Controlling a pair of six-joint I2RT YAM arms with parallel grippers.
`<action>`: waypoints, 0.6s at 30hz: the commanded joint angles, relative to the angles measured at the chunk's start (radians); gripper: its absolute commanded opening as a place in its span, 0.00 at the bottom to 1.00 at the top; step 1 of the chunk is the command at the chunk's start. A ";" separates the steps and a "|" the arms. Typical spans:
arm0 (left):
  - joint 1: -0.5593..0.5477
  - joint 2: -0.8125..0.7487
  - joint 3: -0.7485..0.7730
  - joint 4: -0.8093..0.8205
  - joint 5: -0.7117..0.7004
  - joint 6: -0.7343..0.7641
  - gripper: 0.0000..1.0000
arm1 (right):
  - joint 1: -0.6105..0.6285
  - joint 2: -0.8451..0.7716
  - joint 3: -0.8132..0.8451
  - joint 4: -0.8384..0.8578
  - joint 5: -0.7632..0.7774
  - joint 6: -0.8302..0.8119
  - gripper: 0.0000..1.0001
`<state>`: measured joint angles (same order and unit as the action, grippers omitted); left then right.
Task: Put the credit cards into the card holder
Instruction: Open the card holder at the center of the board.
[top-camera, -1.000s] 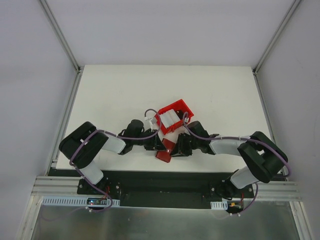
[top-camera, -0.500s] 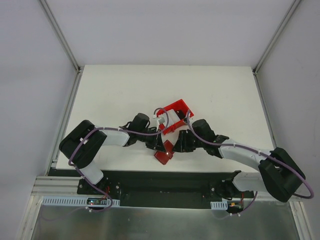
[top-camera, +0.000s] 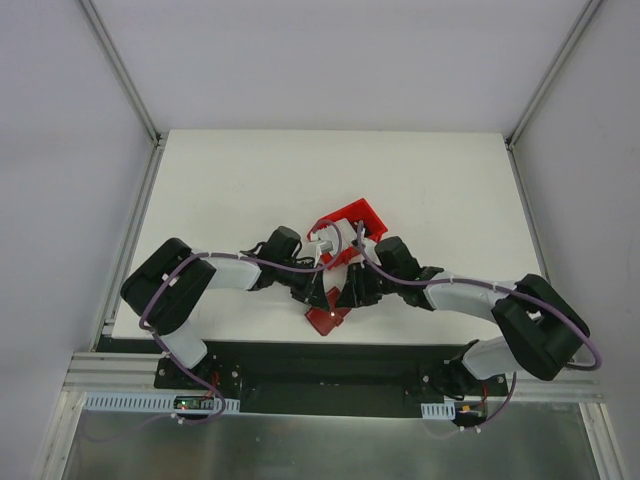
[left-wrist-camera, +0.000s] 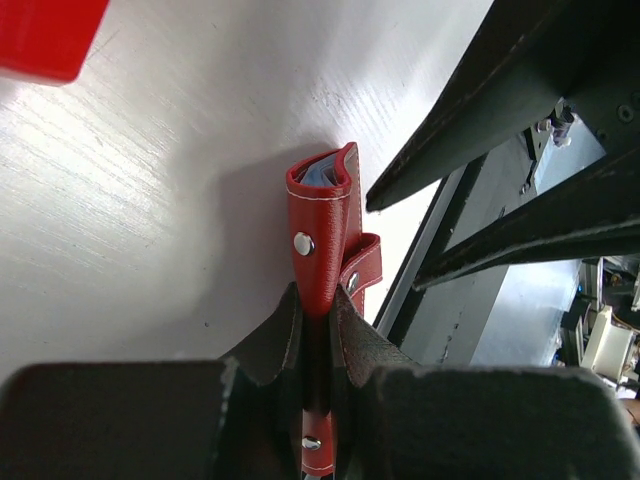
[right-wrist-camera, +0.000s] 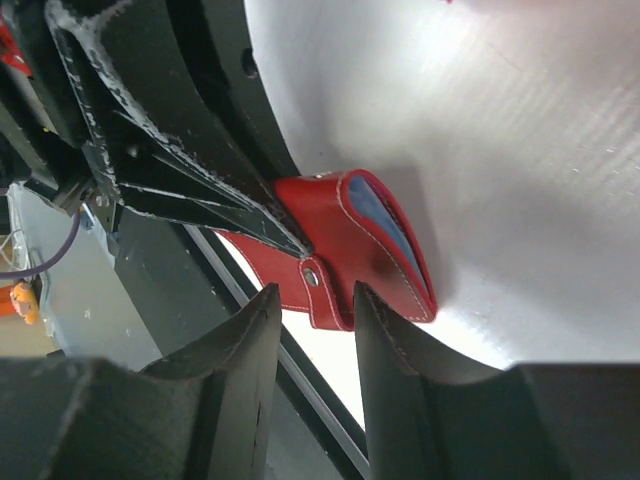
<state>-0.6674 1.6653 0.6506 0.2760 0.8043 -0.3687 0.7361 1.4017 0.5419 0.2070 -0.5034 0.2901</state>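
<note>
Pinched a small flat red stitched folding wallet (left-wrist-camera: 318, 225) on edge in the left gripper (left-wrist-camera: 318, 300), jaws pressed tight against both red sides. Held that wallet down by a white wooden table (top-camera: 230, 190), near its 6 o'clock edge. Showed pale blue-grey pockets at the wallet's open end. Spread the right gripper (right-wrist-camera: 317, 300) partway, 1 jaw either side of the snap tab (right-wrist-camera: 322, 290), contact unclear. Had whitish thin rectangular cards (top-camera: 322, 245) in an open-topped red plastic bin (top-camera: 358, 215) at 12 o'clock from the wallet.
</note>
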 joint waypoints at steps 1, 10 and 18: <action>-0.006 0.011 0.017 -0.028 0.003 0.037 0.00 | 0.022 0.039 -0.002 0.088 -0.080 0.018 0.37; -0.006 -0.002 0.015 -0.008 0.001 0.027 0.00 | 0.039 0.077 -0.028 0.058 -0.058 -0.006 0.38; -0.005 -0.002 0.004 0.048 -0.037 -0.015 0.00 | 0.074 0.154 0.007 0.144 -0.193 0.000 0.34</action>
<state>-0.6666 1.6661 0.6521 0.2699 0.8024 -0.3706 0.7700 1.4971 0.5163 0.2905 -0.5964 0.3012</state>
